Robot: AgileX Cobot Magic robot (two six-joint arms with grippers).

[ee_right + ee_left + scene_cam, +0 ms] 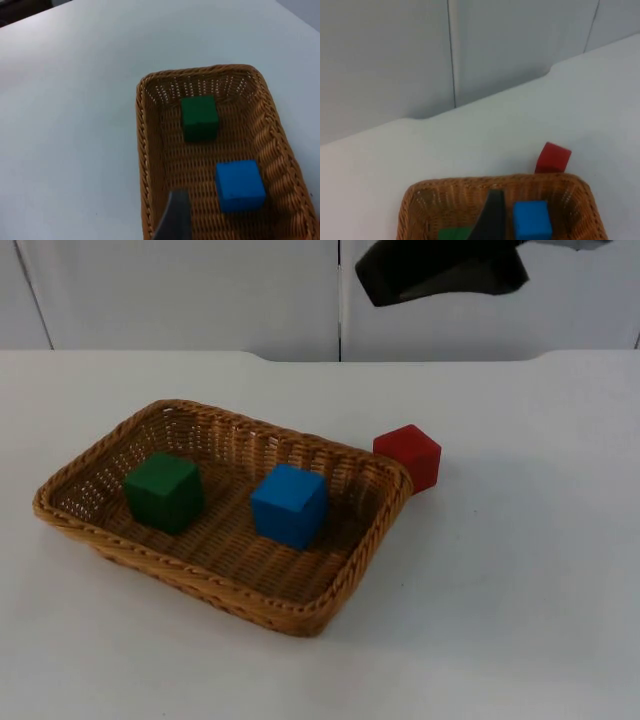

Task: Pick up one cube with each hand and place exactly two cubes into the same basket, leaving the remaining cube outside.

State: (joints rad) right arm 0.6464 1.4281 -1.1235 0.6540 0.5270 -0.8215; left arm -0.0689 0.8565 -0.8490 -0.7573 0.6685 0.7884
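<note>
Fingertip of the right gripper (175, 217), black and narrow, stands above the near end of the wicker basket (145, 150) in the right wrist view; whether that gripper is wide or narrow cannot be told from one finger alone. Inside the basket beyond it sit the blue cube (239, 185) and, further along, the green cube (199, 118), well apart from each other and both flat on the woven floor. In the left wrist view the left gripper (492, 217) shows as one dark fingertip over the basket's rim, with the blue cube just beside it; its opening cannot be told either. The red cube (553, 158) lies outside, just past the basket's far wall on the white table (470, 145). From the top view, the red cube stands close against the basket's right-hand corner. A black arm part (440, 270) hangs high before the grey partition wall (180, 290), clear of the table.
</note>
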